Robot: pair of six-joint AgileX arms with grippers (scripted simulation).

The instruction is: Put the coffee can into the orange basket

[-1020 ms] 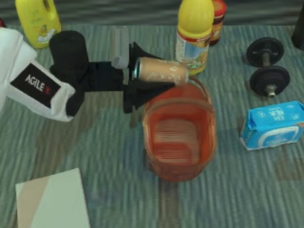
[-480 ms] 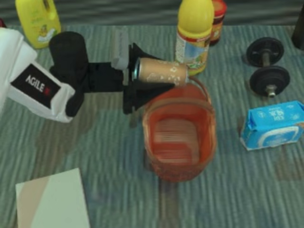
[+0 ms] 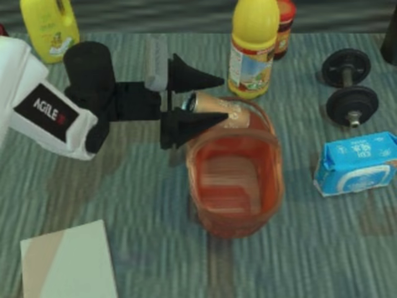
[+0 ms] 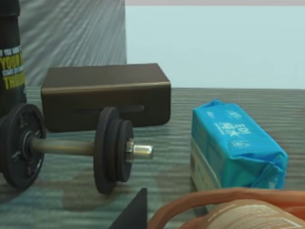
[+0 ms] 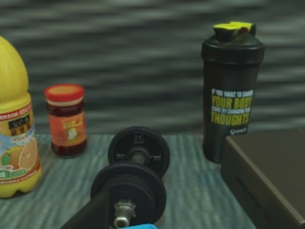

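Observation:
The tan coffee can (image 3: 217, 107) lies on its side at the far end of the orange basket (image 3: 273, 180), under the basket's handle, dark top toward my left arm. My left gripper (image 3: 224, 98) hangs open just above it, one black finger on each side, no longer touching the can. From the left wrist the can's pale patterned side (image 4: 252, 215) shows just below the arched basket handle (image 4: 190, 205). My right arm is out of the top view; only a dark edge of it shows in the right wrist view.
A yellow-capped juice bottle (image 3: 253, 49) stands just behind the basket, a red jar (image 3: 285, 18) beside it. A dumbbell (image 3: 350, 87) and a blue pack (image 3: 356, 162) lie to the right. A yellow jug (image 3: 49, 25) is far left, a pale card (image 3: 68, 261) front left.
My left gripper has opened. The can left its fingers and dropped toward the basket's far end. The arm itself has stayed in place.

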